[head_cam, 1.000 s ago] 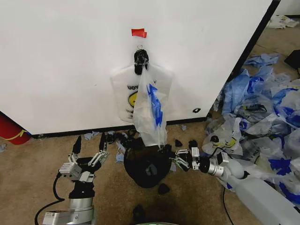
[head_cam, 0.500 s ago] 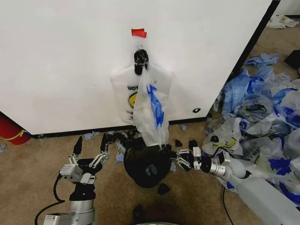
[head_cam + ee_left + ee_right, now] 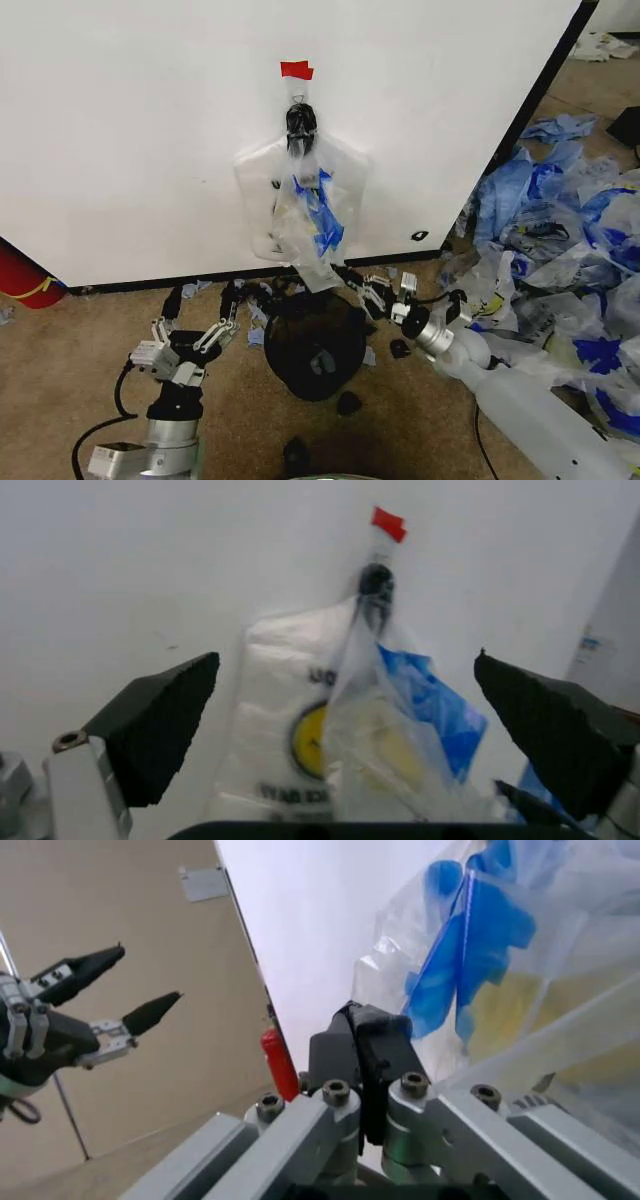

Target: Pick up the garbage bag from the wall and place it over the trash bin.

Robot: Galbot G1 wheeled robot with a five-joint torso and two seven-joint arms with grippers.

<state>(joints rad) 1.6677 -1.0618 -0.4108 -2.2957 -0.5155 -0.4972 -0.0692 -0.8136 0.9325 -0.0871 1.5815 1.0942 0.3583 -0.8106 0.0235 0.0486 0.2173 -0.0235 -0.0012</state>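
Observation:
The garbage bag [image 3: 305,215] hangs on the white wall from a black hook [image 3: 300,124]. It is translucent white with a yellow face and blue markings [image 3: 425,697], and its lower part is bunched upward. My right gripper [image 3: 358,285] is at the bag's lower edge, just above the trash bin [image 3: 315,350], a black mesh basket on the carpet below. In the right wrist view its fingers [image 3: 372,1046] are pressed together with the plastic running off them. My left gripper [image 3: 200,297] stands open to the left of the bin, pointing at the bag [image 3: 350,735].
A red cylinder [image 3: 20,275] stands at the far left by the wall. A pile of blue-streaked white bags [image 3: 560,250] covers the floor on the right. Small black scraps [image 3: 348,403] lie in front of the bin. Red tape [image 3: 296,69] marks the wall above the hook.
My right gripper has moved up and left toward the wall, pushing the bag's bottom upward so it crumples. The left gripper has shifted slightly forward and stays open.

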